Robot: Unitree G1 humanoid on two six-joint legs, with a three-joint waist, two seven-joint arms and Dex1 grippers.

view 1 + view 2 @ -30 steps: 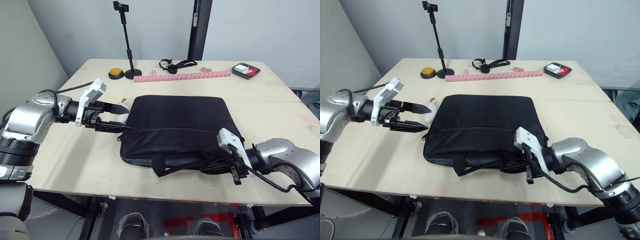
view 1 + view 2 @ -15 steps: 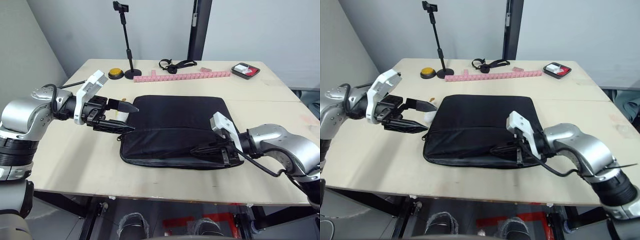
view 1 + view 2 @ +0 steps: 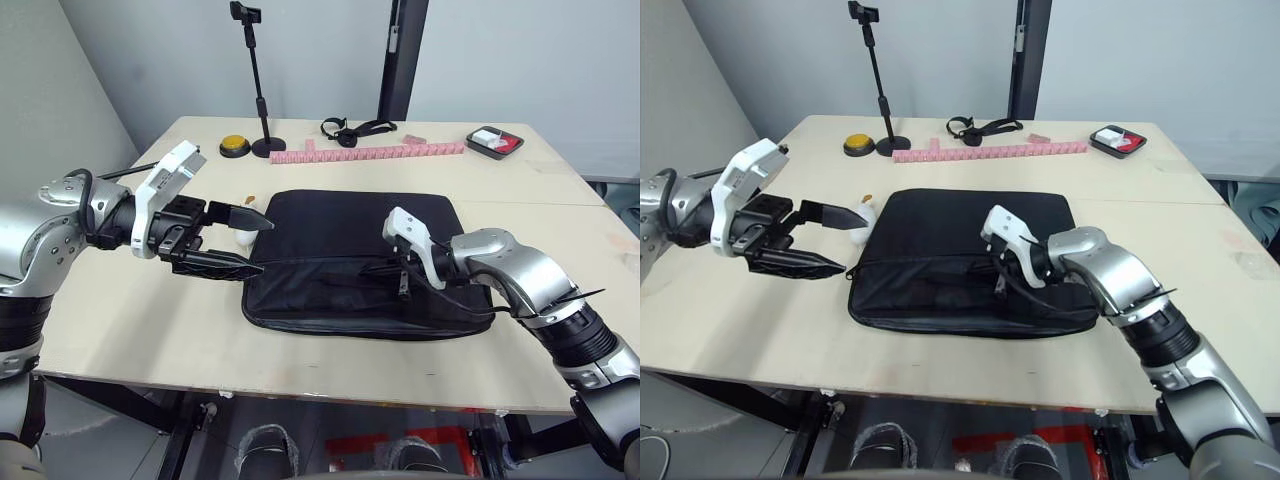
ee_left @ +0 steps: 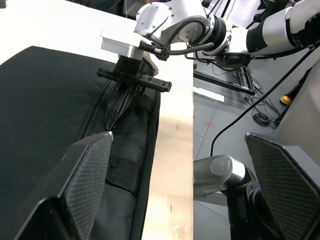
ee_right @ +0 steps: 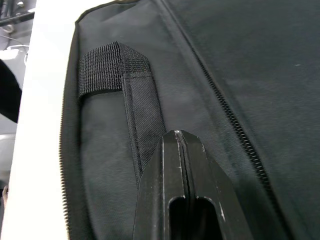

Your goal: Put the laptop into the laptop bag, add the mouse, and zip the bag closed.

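Observation:
The black laptop bag (image 3: 330,225) lies flat in the middle of the table. My right gripper (image 3: 372,270) is shut, its tip pressed on the bag's top near the middle. In the right wrist view the shut fingers (image 5: 182,150) rest beside a strap handle (image 5: 112,70), with the zipper (image 5: 235,130) running alongside. My left gripper (image 3: 262,245) is open just off the bag's left edge, level with the zipper line; its own view shows its fingers (image 4: 85,170) wide apart. The laptop and the mouse are hidden or out of view.
A small white plush toy (image 3: 245,238) sits between my left fingers and the bag's left edge. At the back stand a phone tripod (image 3: 255,80), a yellow button (image 3: 233,146), a pink strip (image 3: 365,153), black straps (image 3: 350,128) and a red-black tray (image 3: 494,140).
My right gripper slid from the bag's front right corner up and left onto its top. The handle that hung over the front edge now lies flat. My left gripper stayed open.

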